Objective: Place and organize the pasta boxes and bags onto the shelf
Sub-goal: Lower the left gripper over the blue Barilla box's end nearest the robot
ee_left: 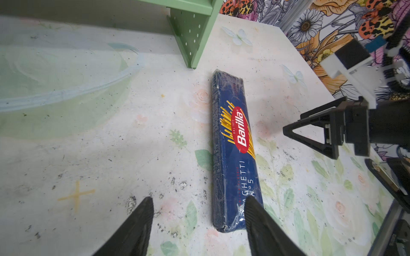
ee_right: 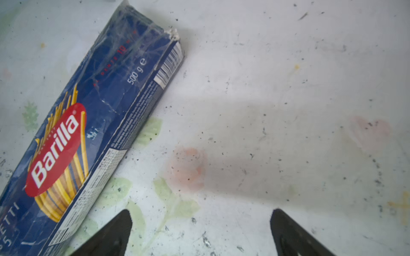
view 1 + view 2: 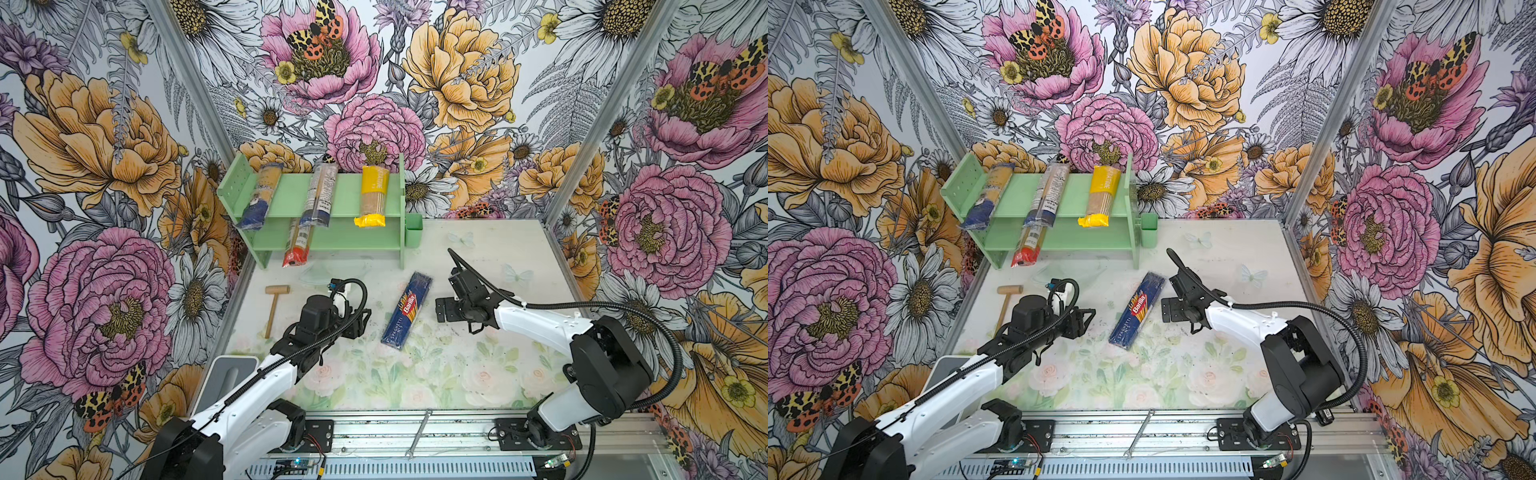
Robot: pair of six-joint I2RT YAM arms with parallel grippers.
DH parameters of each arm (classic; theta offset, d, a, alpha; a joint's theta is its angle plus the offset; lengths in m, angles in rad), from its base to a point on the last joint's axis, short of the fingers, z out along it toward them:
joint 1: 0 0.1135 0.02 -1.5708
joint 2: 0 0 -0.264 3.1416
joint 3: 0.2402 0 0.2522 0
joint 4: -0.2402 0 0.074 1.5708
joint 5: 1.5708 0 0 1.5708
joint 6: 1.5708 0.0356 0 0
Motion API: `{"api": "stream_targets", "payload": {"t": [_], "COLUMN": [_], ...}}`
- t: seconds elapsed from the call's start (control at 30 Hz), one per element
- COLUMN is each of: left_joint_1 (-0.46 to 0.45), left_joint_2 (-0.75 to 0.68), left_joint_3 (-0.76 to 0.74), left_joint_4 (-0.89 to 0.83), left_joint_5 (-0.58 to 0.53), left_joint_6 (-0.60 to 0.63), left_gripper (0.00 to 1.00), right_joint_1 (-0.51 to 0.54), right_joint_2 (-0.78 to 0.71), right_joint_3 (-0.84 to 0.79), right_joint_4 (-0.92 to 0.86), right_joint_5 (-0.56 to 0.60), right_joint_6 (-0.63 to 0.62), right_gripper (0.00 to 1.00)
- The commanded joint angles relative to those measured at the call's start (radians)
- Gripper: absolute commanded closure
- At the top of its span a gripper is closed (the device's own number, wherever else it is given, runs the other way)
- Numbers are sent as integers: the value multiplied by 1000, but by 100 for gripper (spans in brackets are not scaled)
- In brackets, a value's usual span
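Shelf contents first. The mint-green shelf stands at the back of the desk. Its upper tier carries three packs laid front to back, and each overhangs the front edge:
- a clear bag with a dark blue end at the left side panel;
- a second blue-ended clear bag near the middle;
- a yellow bag at the right panel.

On the lower tier lies a red-ended clear bag, its red end sticking out past the front. A small green cup hangs on the outside of the shelf's right panel. What the cup holds cannot be seen.

The dark blue Barilla box lies flat on the desk in front of the shelf's right half. It is turned at a slant and sits between the two arms.

The left hand is spread and holds nothing. In the left wrist view one finger overlaps the box's near end, and contact cannot be confirmed. The right hand is spread wide beside the box's far half and grips nothing.

A wooden mallet lies on the desk to the left of the left arm. A wrench rests on the front rail.
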Motion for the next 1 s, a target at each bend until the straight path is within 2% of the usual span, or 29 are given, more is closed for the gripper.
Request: {"api": "stream_targets", "payload": {"t": [0.0,0.13,0.43,0.93,0.97], "left_joint_1": [-36,-102,-267,-424,-431], "left_joint_2": [42,104,222,401,412], "left_joint_3": [0,15,31,51,52], "left_joint_4": [72,101,201,249,256], "left_joint_5": [-20,-52,-205,-401,-421], "left_joint_6": [-31,-24,-37,-27,-30], "left_gripper": [33,33,29,29,26], "right_joint_1": [-16,-34,-62,-95,-97], "right_joint_2": [-52,-76,-70,-71,-70], "right_joint_3": [-16,-27,-24,-32,-32], "right_joint_4": [17,16,17,16,16], "right_joint_5": [-10,-13,-26,-41,-42], "right_joint_6": [-24,-29,-33,-43,-44], "right_gripper": [0,1,0,1,1]}}
